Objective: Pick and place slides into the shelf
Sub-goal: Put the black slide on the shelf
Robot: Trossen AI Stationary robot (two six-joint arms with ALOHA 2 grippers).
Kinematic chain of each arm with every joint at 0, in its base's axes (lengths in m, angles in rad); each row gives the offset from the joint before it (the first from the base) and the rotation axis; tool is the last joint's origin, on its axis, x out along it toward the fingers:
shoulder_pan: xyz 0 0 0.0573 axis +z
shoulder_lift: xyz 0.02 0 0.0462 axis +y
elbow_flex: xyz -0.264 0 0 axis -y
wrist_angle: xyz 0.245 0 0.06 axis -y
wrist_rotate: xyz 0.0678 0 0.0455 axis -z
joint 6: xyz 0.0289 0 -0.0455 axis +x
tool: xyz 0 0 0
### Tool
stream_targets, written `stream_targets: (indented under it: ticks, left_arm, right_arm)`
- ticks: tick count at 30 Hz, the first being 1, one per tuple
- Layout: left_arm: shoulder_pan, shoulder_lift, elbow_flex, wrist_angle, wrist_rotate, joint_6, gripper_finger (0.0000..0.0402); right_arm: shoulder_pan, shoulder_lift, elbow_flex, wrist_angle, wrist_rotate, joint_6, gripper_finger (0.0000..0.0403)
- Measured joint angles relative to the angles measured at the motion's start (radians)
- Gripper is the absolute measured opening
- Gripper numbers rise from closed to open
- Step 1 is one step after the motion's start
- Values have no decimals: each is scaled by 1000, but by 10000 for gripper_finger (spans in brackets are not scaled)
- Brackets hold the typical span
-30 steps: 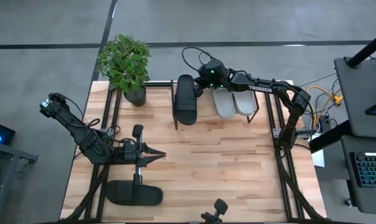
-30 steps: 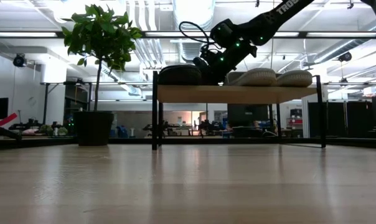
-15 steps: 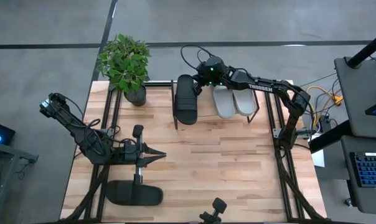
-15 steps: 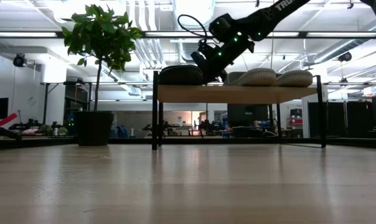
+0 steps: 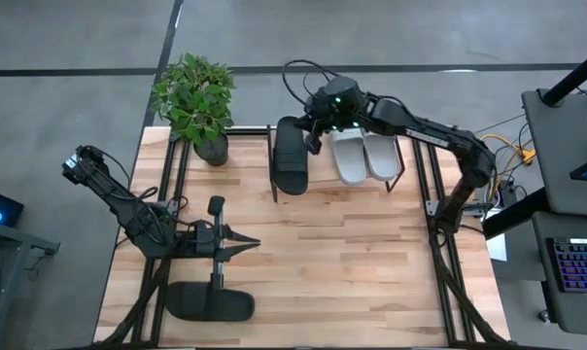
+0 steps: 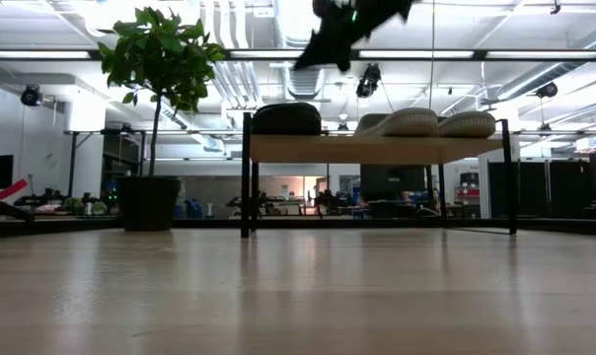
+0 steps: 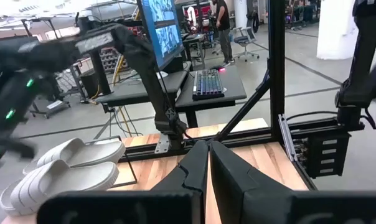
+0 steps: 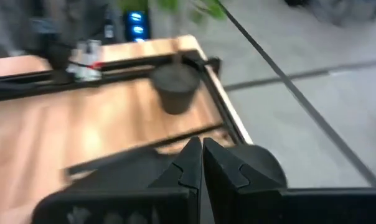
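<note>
Resting near the tabletop's (image 5: 313,253) near-left corner: one black slide (image 5: 211,302); left gripper (image 5: 250,242) closed, empty. On the shelf (image 6: 377,148) at the far edge: black slide (image 5: 292,156), two white slides (image 5: 363,157). Right gripper (image 5: 313,144) closed above them. No legible writing.

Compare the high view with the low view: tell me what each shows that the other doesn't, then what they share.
Only the high view shows the fourth slide, a black slide lying on the table's near left part, and the left gripper, shut, just beyond it. It also shows the right gripper's whole arm.

Only the low view shows the open space under the shelf and the room behind.

Both show the potted plant, one black slide on the shelf, the two white slides beside it, and the right gripper, shut, empty, raised above the shelf.
</note>
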Motion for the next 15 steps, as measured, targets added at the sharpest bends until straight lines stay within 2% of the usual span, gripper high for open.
stream_targets:
  ticks: [6, 10, 12, 15]
  left_arm:
    - [-7, -10, -1, -46, -1, 27, 4]
    - [-27, -26, -1, -106, -1, 19, 4]
    - [-40, -28, -1, -129, -1, 18, 4]
    - [-60, -28, -2, -167, -1, 18, 4]
  right_arm:
    - [152, -150, 5, -108, 2, -27, 8]
    - [280, -288, -65, -134, 19, -25, 8]
    - [361, -359, -123, -120, 92, -5, 8]
    - [493, -464, -242, -51, 270, 19, 8]
